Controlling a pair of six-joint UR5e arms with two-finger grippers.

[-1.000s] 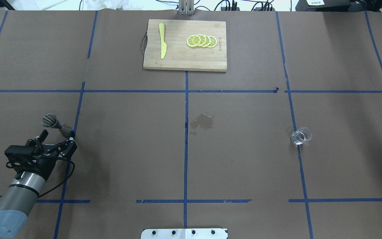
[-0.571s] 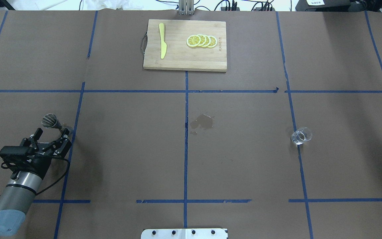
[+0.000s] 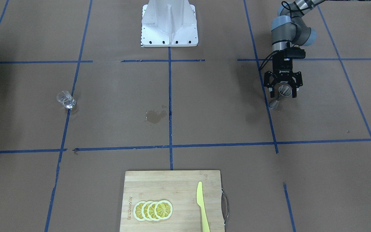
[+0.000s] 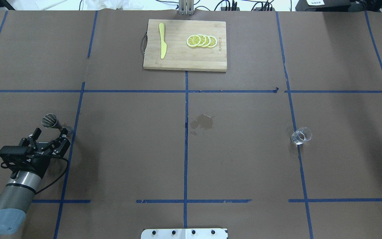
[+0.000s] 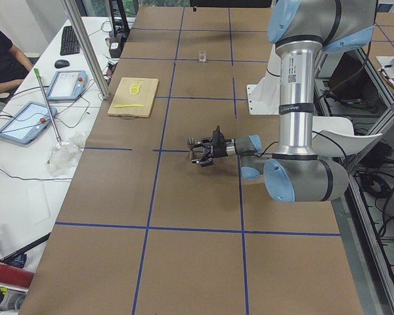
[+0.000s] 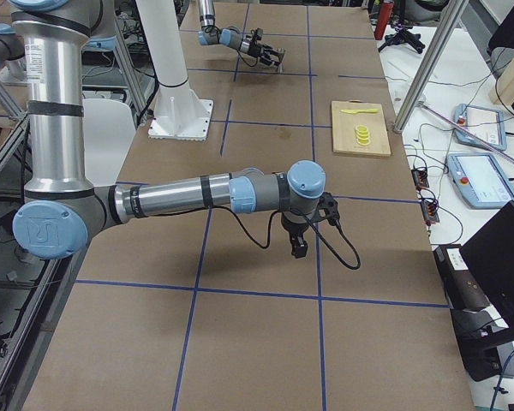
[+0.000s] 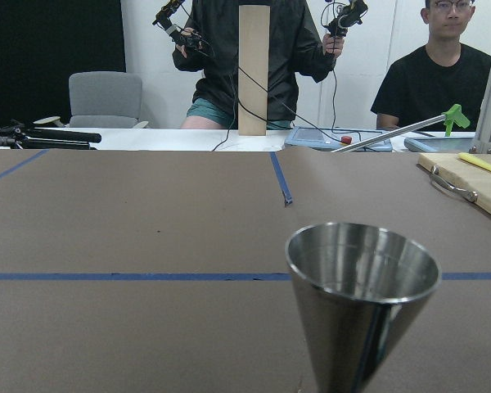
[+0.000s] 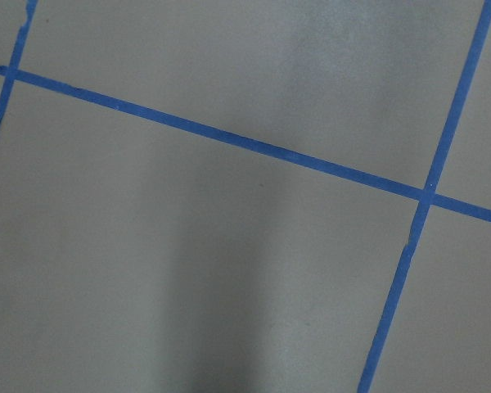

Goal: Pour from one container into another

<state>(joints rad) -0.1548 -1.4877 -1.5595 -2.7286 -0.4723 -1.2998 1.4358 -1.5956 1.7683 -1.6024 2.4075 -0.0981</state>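
The steel jigger [image 4: 50, 120] stands upright on the brown paper at the left of the table and fills the lower right of the left wrist view [image 7: 360, 303]. My left gripper [image 4: 51, 132] is low and level just behind it, open, its fingers wide apart and touching nothing; from the front the jigger [image 3: 282, 91] shows between the fingers. The clear glass cup [image 4: 301, 136] stands alone far to the right, on a tape line [image 3: 65, 99]. My right gripper [image 6: 298, 244] hangs over bare paper, open.
A wooden cutting board [image 4: 177, 63] with lemon slices [image 4: 201, 40] and a yellow knife [image 4: 162, 40] lies at the far middle edge. A wet patch [image 4: 202, 121] marks the table's middle. The robot's base plate [image 4: 184, 233] is at the near edge. Blue tape lines grid the paper.
My left gripper has moved only slightly, staying behind the jigger. The jigger and the glass cup have not moved.
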